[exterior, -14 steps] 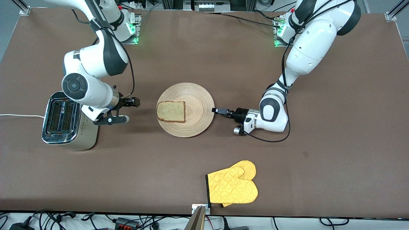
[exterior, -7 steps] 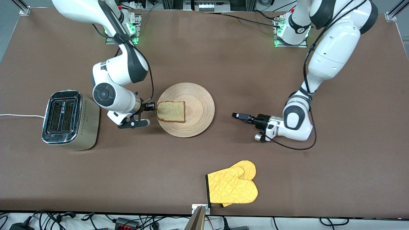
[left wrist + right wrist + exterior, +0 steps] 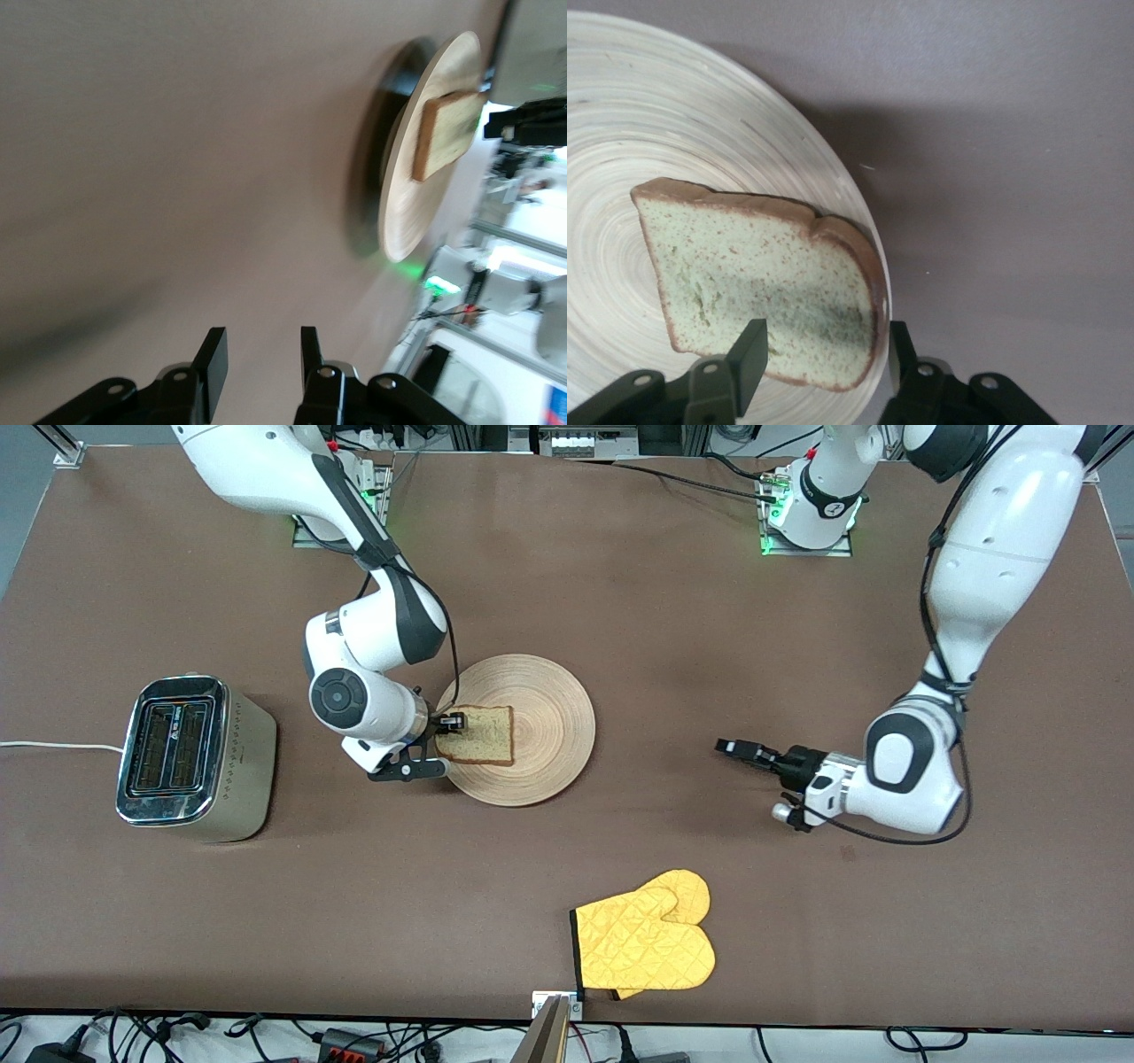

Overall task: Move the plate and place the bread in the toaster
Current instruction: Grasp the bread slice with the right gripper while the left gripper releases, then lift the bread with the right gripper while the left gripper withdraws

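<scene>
The plate (image 3: 551, 713) lies mid-table with the bread (image 3: 483, 735) flat on it, at the side toward the right arm's end. My right gripper (image 3: 452, 722) is open at the bread's edge. In the right wrist view (image 3: 824, 359) one finger (image 3: 749, 354) is over the bread (image 3: 753, 274) and the other is just outside the plate's rim (image 3: 868, 257). The toaster (image 3: 182, 757) stands toward the right arm's end, slots up. My left gripper (image 3: 728, 747) is open and empty, low over the bare table, apart from the plate. It also shows in the left wrist view (image 3: 260, 363), as do the plate (image 3: 403, 208) and bread (image 3: 447, 133).
A yellow oven mitt (image 3: 645, 943) lies near the table's front edge, nearer the front camera than the plate. The toaster's white cord (image 3: 53, 746) runs off the table's end.
My right gripper moved from beside the toaster to the bread's edge on the plate. My left gripper drew back from the plate's rim toward the left arm's end.
</scene>
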`<state>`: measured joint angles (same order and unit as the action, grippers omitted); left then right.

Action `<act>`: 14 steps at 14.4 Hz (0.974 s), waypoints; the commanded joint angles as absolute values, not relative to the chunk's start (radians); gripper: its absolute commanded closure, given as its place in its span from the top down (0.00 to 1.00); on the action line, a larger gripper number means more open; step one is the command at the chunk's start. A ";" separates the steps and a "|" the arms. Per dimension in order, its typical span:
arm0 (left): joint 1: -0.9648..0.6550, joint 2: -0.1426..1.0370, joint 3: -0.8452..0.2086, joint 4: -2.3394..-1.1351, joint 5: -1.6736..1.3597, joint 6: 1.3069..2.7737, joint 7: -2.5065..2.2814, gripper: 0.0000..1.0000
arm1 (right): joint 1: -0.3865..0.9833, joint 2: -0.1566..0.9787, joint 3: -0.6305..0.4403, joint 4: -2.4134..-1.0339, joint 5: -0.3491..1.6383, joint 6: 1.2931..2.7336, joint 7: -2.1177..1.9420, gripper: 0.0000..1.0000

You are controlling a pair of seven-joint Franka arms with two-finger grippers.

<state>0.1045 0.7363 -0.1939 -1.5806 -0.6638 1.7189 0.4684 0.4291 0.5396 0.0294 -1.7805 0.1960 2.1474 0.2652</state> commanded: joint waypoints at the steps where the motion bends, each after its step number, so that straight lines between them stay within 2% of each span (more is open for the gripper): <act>1: 0.116 0.628 -0.193 -1.525 -0.479 1.620 0.341 0.41 | 0.436 0.549 0.023 -1.775 0.209 2.167 0.273 0.62; 5: 0.124 0.568 -0.196 -1.349 -0.220 1.427 0.293 0.41 | 0.437 0.568 0.023 -1.775 0.201 2.180 0.272 0.60; 8: 0.115 0.448 -0.207 -1.350 -0.034 1.417 0.291 0.41 | 0.436 0.569 0.023 -1.775 0.201 2.180 0.272 0.60; 10: 0.117 0.397 -0.212 -1.338 0.027 1.416 0.299 0.43 | 0.434 0.575 0.021 -1.773 0.201 2.175 0.268 0.52; 12: 0.124 0.364 -0.212 -1.338 0.029 1.416 0.310 1.00 | 0.434 0.577 0.021 -1.770 0.199 2.175 0.264 0.32; 14: 0.115 0.357 -0.210 -1.306 0.056 1.416 0.308 1.00 | 0.434 0.577 0.021 -1.761 0.199 2.168 0.259 0.14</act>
<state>0.1212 0.3646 -0.2073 -1.3281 0.0095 1.4243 0.3105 0.4298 0.5687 0.0234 -1.7779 0.1949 2.1709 0.2647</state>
